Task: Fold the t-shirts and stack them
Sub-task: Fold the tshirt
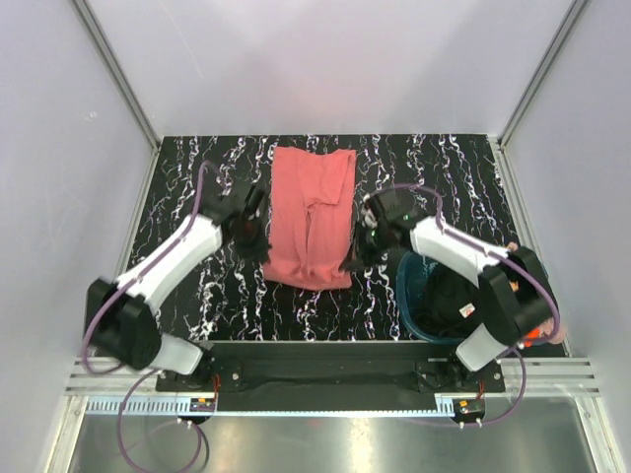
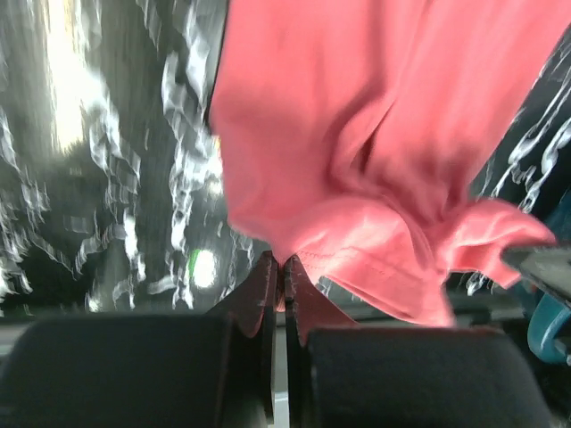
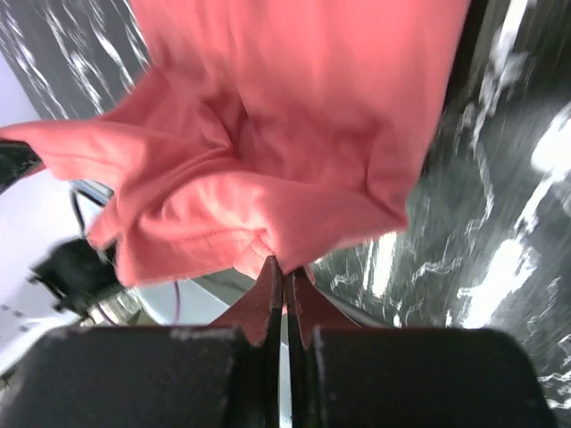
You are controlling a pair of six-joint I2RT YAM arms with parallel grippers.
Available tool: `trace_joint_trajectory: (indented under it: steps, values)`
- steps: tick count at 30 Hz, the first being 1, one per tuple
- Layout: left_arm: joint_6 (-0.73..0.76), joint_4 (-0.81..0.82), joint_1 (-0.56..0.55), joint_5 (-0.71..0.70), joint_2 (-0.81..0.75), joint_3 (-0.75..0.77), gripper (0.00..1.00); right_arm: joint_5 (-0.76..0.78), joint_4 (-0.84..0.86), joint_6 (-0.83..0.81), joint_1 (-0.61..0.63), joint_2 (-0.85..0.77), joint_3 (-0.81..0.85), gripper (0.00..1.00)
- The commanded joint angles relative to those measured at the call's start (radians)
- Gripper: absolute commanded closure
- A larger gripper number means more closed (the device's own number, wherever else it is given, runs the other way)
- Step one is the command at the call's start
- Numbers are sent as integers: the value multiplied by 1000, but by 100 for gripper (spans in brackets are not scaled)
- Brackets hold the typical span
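A salmon-red t-shirt lies lengthwise on the black marbled table, folded into a long strip. My left gripper is shut on its near left corner, seen pinched in the left wrist view under the shirt. My right gripper is shut on its near right corner, seen in the right wrist view under the shirt. Both corners are lifted off the table. A black t-shirt lies in the teal basket, with an orange bit at its right.
The round teal basket stands at the near right, right by my right arm. White walls with metal posts enclose the table on three sides. The metal base rail runs along the near edge.
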Motion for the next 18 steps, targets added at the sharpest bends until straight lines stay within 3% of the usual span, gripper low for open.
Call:
trace_joint_trajectory:
  steps: [1, 7, 18]
  values:
    - [136, -55, 28, -67, 159, 187, 100, -5, -128, -91, -61, 88, 155, 100]
    - [213, -52, 85, -57, 386, 450, 100, -26, -243, -201, -155, 312, 440, 100]
    - [272, -61, 158, 24, 686, 737, 100, -44, -370, -268, -213, 622, 839, 100]
